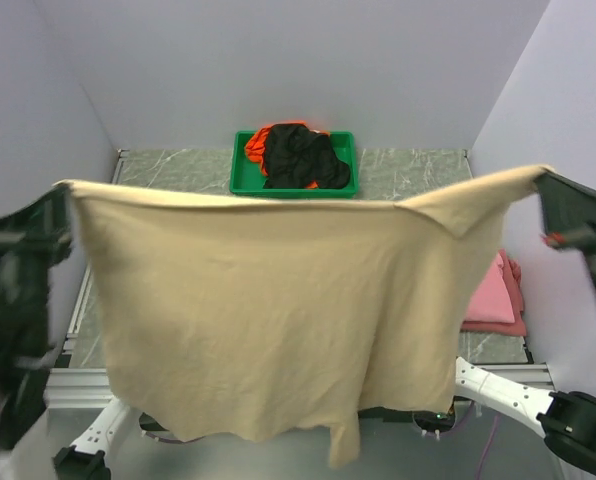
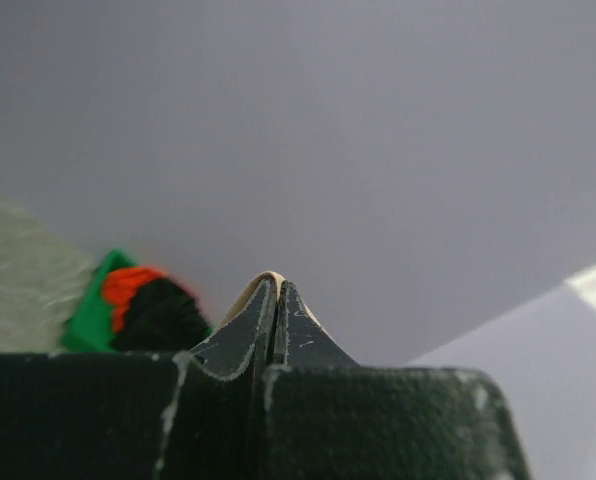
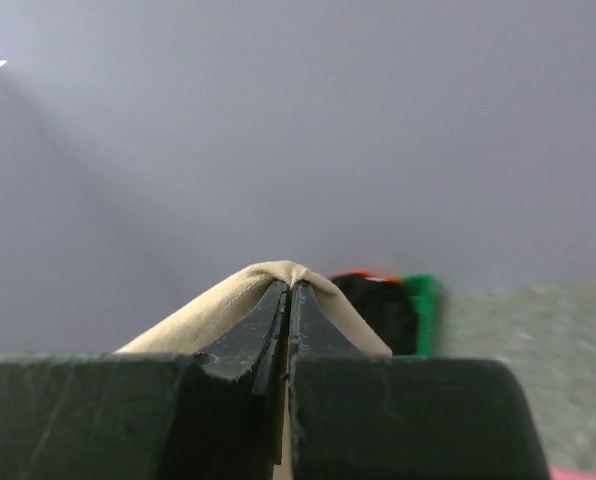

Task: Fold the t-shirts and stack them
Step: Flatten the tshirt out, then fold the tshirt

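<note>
The tan t-shirt hangs like a wide curtain between two raised robot arms. The left hand is clamped tight on one top corner and the right hand on the other. The cloth's long axis runs from hand to hand, and its body drops below both, hiding much of the counter. A folded pink t-shirt lies below the right hand, the nearer one. Black and orange t-shirts sit in a green tray beyond both hands.

Spread t-shirt hangs between left end effector and right end effector; tray behind, folded t-shirt right.
</note>
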{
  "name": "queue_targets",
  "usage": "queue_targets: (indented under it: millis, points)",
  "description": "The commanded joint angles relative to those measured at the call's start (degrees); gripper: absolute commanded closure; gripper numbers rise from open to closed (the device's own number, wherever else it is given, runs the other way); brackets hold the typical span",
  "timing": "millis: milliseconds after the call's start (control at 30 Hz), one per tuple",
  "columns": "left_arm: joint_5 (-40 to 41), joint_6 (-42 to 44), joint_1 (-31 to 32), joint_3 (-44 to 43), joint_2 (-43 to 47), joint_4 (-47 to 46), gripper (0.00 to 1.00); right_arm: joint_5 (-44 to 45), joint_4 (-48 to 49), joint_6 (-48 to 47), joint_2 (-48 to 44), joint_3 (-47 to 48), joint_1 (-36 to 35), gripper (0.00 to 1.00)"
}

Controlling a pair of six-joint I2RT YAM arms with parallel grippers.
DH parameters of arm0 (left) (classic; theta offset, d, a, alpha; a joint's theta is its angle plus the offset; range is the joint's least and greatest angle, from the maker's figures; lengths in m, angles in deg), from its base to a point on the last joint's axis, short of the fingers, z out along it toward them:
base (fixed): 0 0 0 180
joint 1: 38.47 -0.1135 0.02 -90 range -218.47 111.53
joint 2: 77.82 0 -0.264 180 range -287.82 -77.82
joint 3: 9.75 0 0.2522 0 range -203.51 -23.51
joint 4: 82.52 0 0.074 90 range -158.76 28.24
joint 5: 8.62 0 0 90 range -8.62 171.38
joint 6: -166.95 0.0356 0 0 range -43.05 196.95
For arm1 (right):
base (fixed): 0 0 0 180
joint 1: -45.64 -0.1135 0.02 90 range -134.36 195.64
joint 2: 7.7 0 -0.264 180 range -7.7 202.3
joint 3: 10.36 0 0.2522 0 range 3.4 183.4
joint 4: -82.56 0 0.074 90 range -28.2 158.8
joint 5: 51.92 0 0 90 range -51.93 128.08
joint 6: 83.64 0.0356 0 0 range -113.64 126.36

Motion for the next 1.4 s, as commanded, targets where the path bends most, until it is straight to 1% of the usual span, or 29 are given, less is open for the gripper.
queue_targets:
  millis: [0,33,67,100,133,167,200,233,267,300,367,400,433,467,500,533,567,600,667,700,767,867,900,1033,1167,1200,1267,1333,1367]
  points:
    - [9.4,0.9,0.0,7.9,-6.6,-1.1,0.99,23.0,8.9,-8.2,7.3,-10.3,0.0,1.0]
    - [12.4,0.6,0.0,11.7,-7.6,-1.3,0.99,25.7,12.3,-9.2,8.4,-12.3,0.4,1.0]
    - [13.9,0.3,0.0,13.4,-8.9,-1.3,0.99,27.0,13.2,-10.2,9.5,-14.1,0.9,1.0]
    - [15.1,-0.6,0.0,15.1,-11.6,-1.1,0.99,24.5,12.9,-9.4,11.6,-16.5,2.4,1.0]
    - [16.0,-1.3,0.0,18.6,-12.9,-1.0,0.99,20.7,11.6,-7.8,12.5,-17.9,7.5,1.0]
    - [17.4,-1.6,0.0,20.8,-15.2,-2.0,0.99,9.6,11.8,-4.4,13.3,-19.6,11.5,1.0]
    - [17.9,-3.1,-0.1,23.0,-16.2,-2.9,0.99,4.9,13.0,-3.2,14.7,-24.9,14.6,1.0]
    - [18.3,-3.5,-0.1,27.9,-17.0,-4.4,0.99,1.4,17.0,-2.8,15.6,-27.9,17.0,1.0]
    - [18.1,-3.4,-0.2,30.6,-17.8,-7.1,0.99,-0.6,19.0,-2.3,16.8,-30.6,19.8,1.0]
    - [17.6,-2.9,-0.3,35.8,-19.4,-12.7,0.99,-3.6,21.0,-2.1,19.3,-35.3,20.5,1.0]
    - [15.2,-1.8,-1.2,39.8,-22.0,-18.8,0.99,-7.8,27.4,-3.0,22.4,-39.2,22.3,1.0]
    - [14.7,-1.3,-1.6,41.1,-25.6,-23.0,0.99,-9.6,29.2,-3.0,26.3,-41.2,22.8,1.0]
    - [14.4,-0.9,-2.2,42.4,-27.9,-24.5,1.0,-11.7,30.1,-3.3,28.7,-41.3,23.0,1.0]
    - [13.9,-0.6,-3.3,42.3,-32.9,-25.4,1.0,-12.0,30.0,-3.8,31.2,-40.7,23.4,1.0]
    - [12.9,-0.1,-3.8,41.9,-35.7,-26.2,0.99,-11.7,29.8,-3.8,36.1,-39.4,23.6,1.0]
    - [12.4,0.3,-4.3,40.5,-38.4,-27.0,0.99,-11.6,29.4,-4.1,38.7,-38.5,23.8,1.0]
    - [11.8,0.5,-5.7,39.4,-43.7,-26.9,1.0,-11.6,29.3,-4.1,41.0,-37.5,24.0,1.0]
    - [10.7,0.6,-6.3,38.4,-46.3,-26.7,1.0,-11.3,29.1,-3.8,45.4,-35.5,24.4,1.0]
    - [9.0,1.0,-8.0,35.2,-52.6,-26.6,0.99,-11.1,27.4,-3.2,49.4,-32.9,24.8,1.0]
    - [8.2,1.3,-8.6,33.5,-54.4,-26.9,1.0,-11.0,27.2,-3.0,52.7,-30.9,25.1,1.0]
    - [6.3,1.9,-9.5,32.3,-58.0,-27.9,0.99,-10.6,26.6,-2.5,55.3,-29.0,25.0,1.0]
    - [4.8,2.9,-9.5,30.7,-60.8,-29.0,0.99,-10.0,24.0,-1.1,58.9,-26.1,25.0,1.0]
    - [4.6,3.5,-10.9,29.9,-61.2,-28.9,0.99,-10.0,23.8,-0.9,58.9,-25.9,25.0,1.0]
    - [3.3,5.0,-11.1,30.0,-60.4,-28.5,0.99,-9.2,21.8,0.5,57.0,-26.8,25.1,1.0]
    - [2.4,4.6,-11.1,34.1,-54.3,-27.4,1.0,-9.8,14.9,6.3,52.2,-28.9,25.1,1.0]
    - [2.2,4.2,-11.1,37.0,-52.9,-27.3,0.99,-11.8,12.5,7.3,51.2,-30.9,25.1,1.0]
    - [1.7,3.5,-11.1,41.4,-48.8,-27.3,0.99,-13.8,11.5,10.0,47.6,-35.2,25.0,1.0]
    - [1.9,2.7,-11.1,43.8,-46.3,-26.0,0.99,-17.1,10.6,12.6,44.7,-38.8,24.9,1.0]
    - [1.8,2.2,-11.1,45.9,-44.0,-25.7,0.99,-17.3,10.4,14.1,41.8,-42.4,24.6,1.0]
